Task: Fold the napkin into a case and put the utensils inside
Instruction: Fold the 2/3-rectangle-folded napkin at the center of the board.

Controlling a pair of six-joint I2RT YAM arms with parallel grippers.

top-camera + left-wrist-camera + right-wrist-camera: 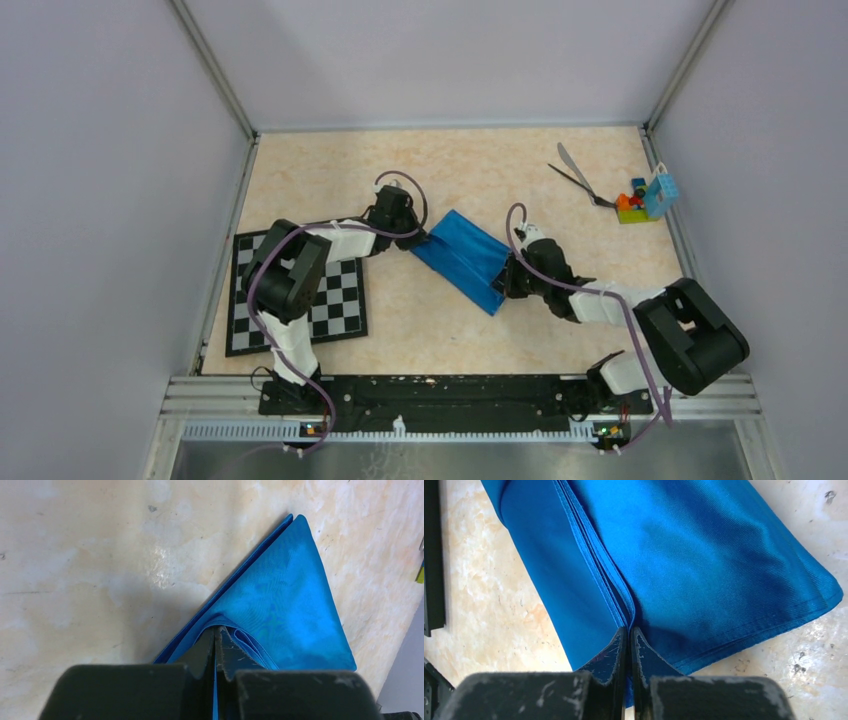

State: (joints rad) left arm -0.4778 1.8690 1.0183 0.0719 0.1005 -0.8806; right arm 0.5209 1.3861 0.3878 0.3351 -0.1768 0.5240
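Top view: the folded napkin (462,258) lies at the centre of the table (400,170). My left fingers (421,240) pinch its 10 o'clock end, and my right fingers (508,281) pinch its 4 o'clock end.
Left wrist view: the left fingers (219,639) are closed on a napkin (280,610) corner.
Right wrist view: the right fingers (624,639) are closed on a napkin (704,555) fold.

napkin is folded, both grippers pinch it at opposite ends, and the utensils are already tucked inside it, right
Not quite. The utensils are not inside the napkin. The top view shows them lying on the table at the far right, beside the toy blocks. The rest holds: the napkin is folded, with the left gripper and right gripper shut on opposite ends.
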